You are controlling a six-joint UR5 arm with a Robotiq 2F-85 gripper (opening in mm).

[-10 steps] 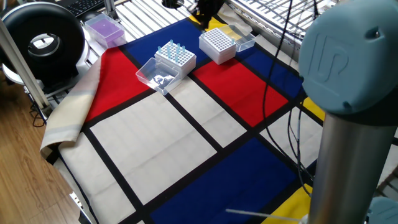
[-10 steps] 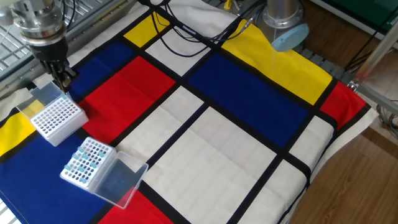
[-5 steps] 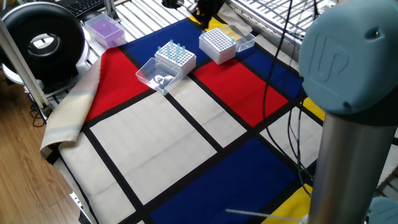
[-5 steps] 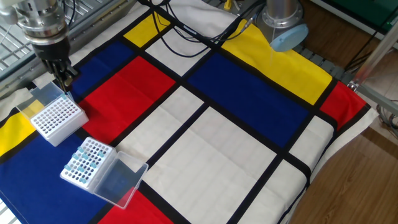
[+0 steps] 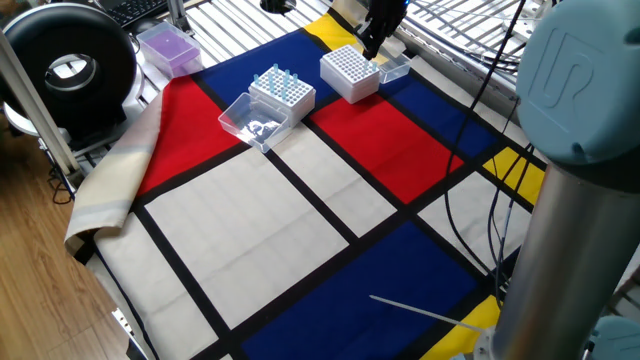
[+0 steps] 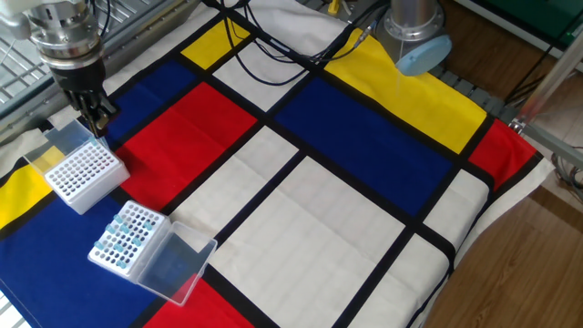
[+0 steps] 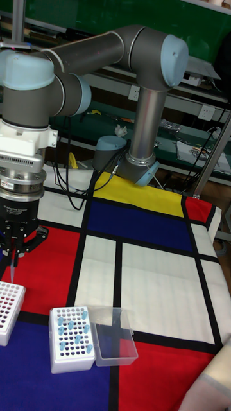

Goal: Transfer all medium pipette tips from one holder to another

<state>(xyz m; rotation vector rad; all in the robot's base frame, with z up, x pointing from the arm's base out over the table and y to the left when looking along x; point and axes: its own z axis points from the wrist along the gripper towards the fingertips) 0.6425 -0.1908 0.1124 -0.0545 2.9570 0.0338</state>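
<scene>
Several pale-blue medium pipette tips (image 5: 277,78) stand in a white holder (image 5: 283,95) whose clear lid (image 5: 254,120) lies open; this holder (image 6: 127,237) (image 7: 70,332) is also in the other two views. Beside it is a second white holder (image 5: 350,72) (image 6: 84,171) (image 7: 8,311) with empty holes. My gripper (image 5: 368,48) (image 6: 96,132) (image 7: 13,252) hangs just above the far edge of that empty holder. Its fingers are shut on a thin pale tip (image 7: 12,270) pointing down at the holes.
The holders sit on a red, blue, yellow and white checked cloth (image 6: 301,210). A purple box (image 5: 168,47) and a black round device (image 5: 68,65) stand off the cloth's corner. The arm's base (image 6: 414,36) and its cables (image 6: 273,46) are at the far side.
The gripper has shifted slightly over the empty holder's far edge, still shut on the tip. In one fixed view the arm has swung to the right.
</scene>
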